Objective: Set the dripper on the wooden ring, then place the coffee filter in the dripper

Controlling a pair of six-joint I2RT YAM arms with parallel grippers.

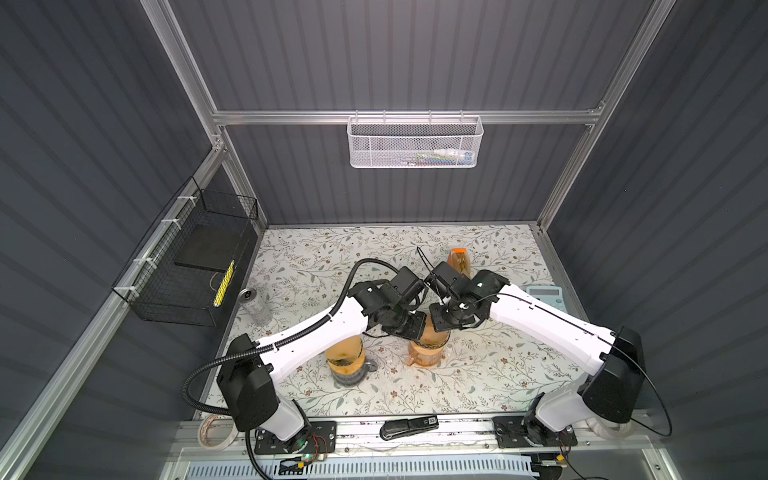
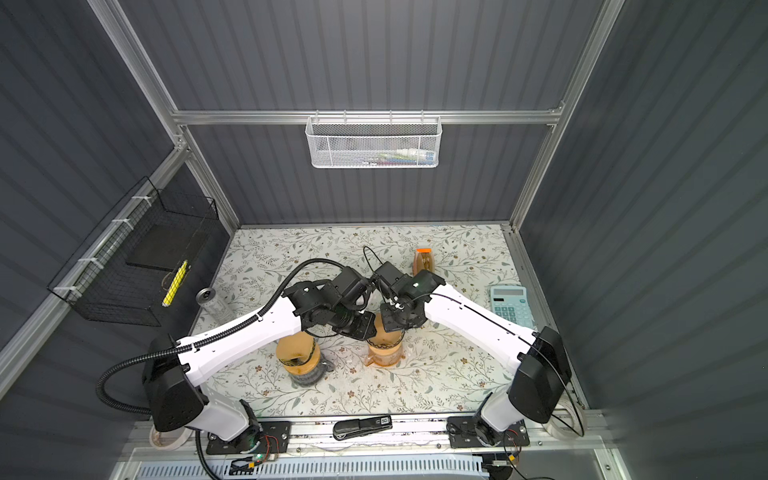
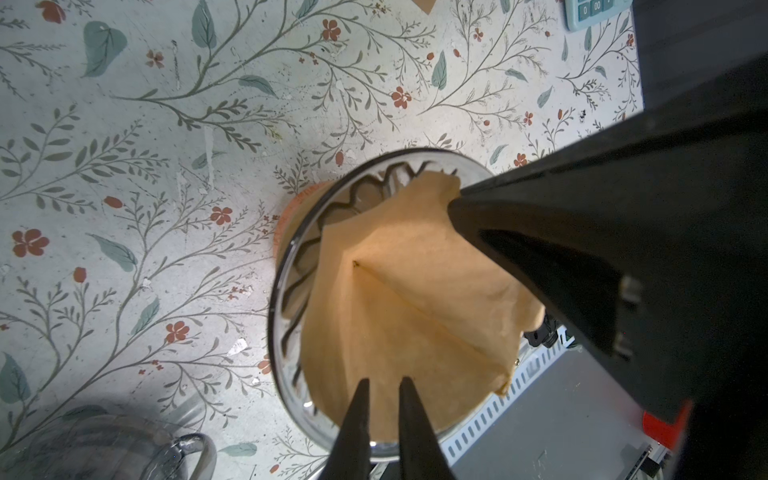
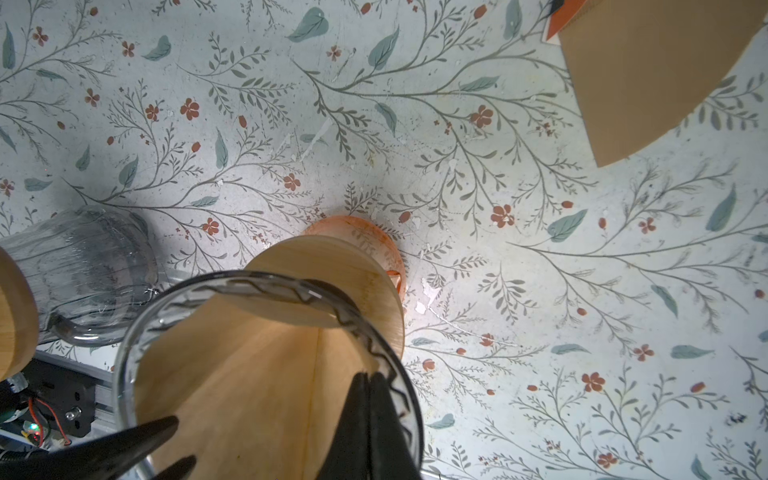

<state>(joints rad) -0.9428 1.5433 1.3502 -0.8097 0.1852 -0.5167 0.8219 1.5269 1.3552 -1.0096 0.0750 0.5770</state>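
Nearest me, a black stapler lies on the near rail. Its small white label is way too tiny to read.

Just past that, the clear glass dripper with zigzag ribs sits on its round wooden collar over an orange plastic measuring cup; I can't make out the cup's markings. The brown paper cone filter is already down inside the dripper, a bit crumpled and lopsided.

My right gripper is pressed together and looks to be pinching the filter's right-hand edge. The left gripper shows a slim gap at the left-hand edge, and I can't tell if it's got paper.

I'd call this mostly done. What's left is to settle the cone against the ribs, let go and back out.

Farther off on the right there's a pale blue calculator. Its "0" and "00" keys are the only writing I can read.
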